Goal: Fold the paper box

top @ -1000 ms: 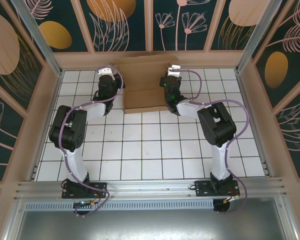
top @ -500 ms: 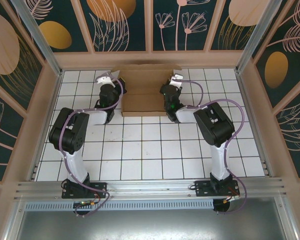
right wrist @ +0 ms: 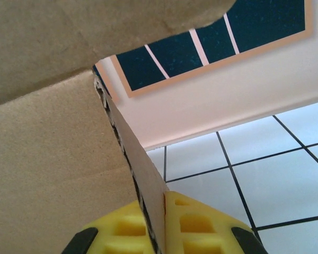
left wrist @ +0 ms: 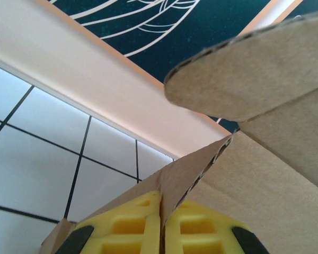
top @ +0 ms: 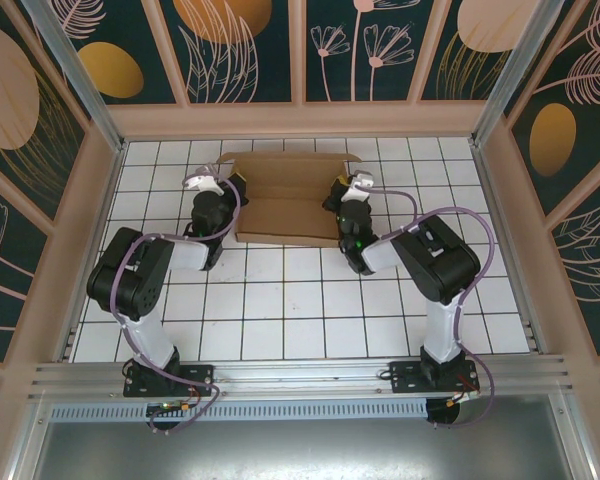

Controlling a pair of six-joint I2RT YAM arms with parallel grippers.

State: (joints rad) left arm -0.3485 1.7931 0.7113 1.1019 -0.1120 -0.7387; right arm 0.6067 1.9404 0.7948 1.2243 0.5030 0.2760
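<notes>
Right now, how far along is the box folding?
Early. Done: the paper box is open and partly folded up; the back wall and both end flaps are up. In hand: the left tool and right tool are each clamped on a side panel's edge. Left: probably standing the sides up, tucking the tabs and closing the lid.

Paper box (right wrist: pixel 53 174) and right hand (right wrist: pixel 156 230) fingers cropped by wrist view's edges

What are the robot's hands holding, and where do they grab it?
Both hold the paper box: the left gripper pinches a flap at its left end, the right gripper one at its right end.
</notes>
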